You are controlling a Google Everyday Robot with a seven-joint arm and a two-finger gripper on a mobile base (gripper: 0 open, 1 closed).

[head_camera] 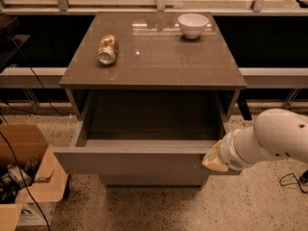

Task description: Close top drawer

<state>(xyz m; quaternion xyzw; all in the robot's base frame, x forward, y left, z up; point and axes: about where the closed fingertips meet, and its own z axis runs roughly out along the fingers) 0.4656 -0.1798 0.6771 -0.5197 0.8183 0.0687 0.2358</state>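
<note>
- The wide grey-brown top drawer (139,161), with its plain handleless front, stands pulled out at the centre of the frame.
- A white robot arm (269,141) reaches in from the lower right. Its tan-tipped end effector (214,158) is at the right end of the drawer front; clenched or released cannot be told.
- On the glossy brown desk (159,61), a dented metal can (108,49) lies on its side at upper left, well apart from a white ceramic bowl (193,25) at upper right.
- An open cardboard box (29,177) sits at lower left.
</note>
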